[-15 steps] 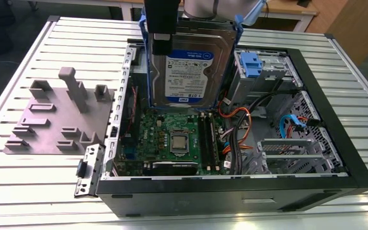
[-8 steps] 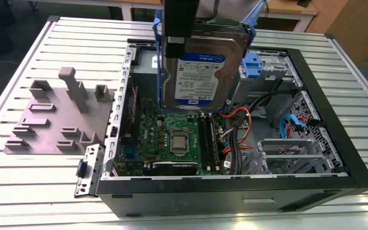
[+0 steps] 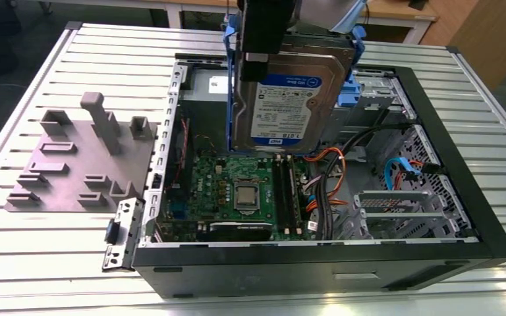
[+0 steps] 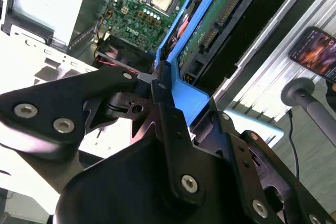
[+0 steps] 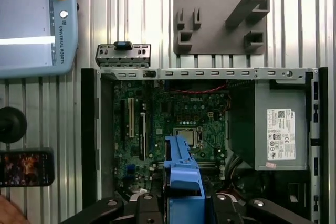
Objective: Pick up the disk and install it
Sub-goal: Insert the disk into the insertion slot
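Observation:
The disk point(image 3: 289, 99), a silver hard drive with a white-and-blue label and blue plastic rails, hangs upright above the open computer case point(image 3: 490, 245), over the motherboard's far edge. My gripper point(image 3: 255, 60) comes down from above and is shut on the disk's upper edge. In the second wrist view the black fingers point(image 4: 164, 109) clamp the blue rail, and the disk's lower edge points down toward the case. In the first wrist view the disk's blue rail point(image 5: 181, 167) sticks out from the gripper point(image 5: 181, 204) over the motherboard.
The motherboard point(image 3: 235, 191) with its bare processor lies in the case floor. A grey metal box point(image 5: 278, 124) with a white sticker fills one end. A blue drive cage point(image 3: 353, 91) sits behind the disk. A grey fixture plate point(image 3: 77, 158) lies on the slatted table, a pendant point(image 5: 31, 19) and phone point(image 5: 26, 167) beside.

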Available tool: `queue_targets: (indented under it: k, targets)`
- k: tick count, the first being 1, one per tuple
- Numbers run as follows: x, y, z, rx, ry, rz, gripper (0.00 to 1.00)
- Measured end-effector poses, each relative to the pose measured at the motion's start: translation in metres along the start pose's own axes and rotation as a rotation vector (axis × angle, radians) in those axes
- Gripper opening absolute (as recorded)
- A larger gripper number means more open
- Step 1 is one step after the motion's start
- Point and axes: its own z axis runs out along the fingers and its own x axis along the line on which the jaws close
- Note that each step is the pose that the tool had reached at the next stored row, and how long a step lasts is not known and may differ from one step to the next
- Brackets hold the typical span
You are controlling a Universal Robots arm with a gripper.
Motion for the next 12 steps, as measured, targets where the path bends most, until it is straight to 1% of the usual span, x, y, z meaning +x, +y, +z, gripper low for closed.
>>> queue_targets:
  k: [2, 3, 4, 11, 12]
  targets:
    - [0.0024, -0.0002, 0.0007, 0.0001, -0.0001, 0.000, 0.36]
    - [0.0026, -0.0002, 0.0009, 0.0001, -0.0002, 0.000, 0.36]
    - [0.0032, -0.0003, 0.0082, 0.0000, 0.0000, 0.000, 0.36]
    - [0.0032, -0.0003, 0.0092, 0.0000, 0.0000, 0.000, 0.36]
    - [0.0043, -0.0004, 0.0227, 0.0000, -0.0001, 0.000, 0.36]
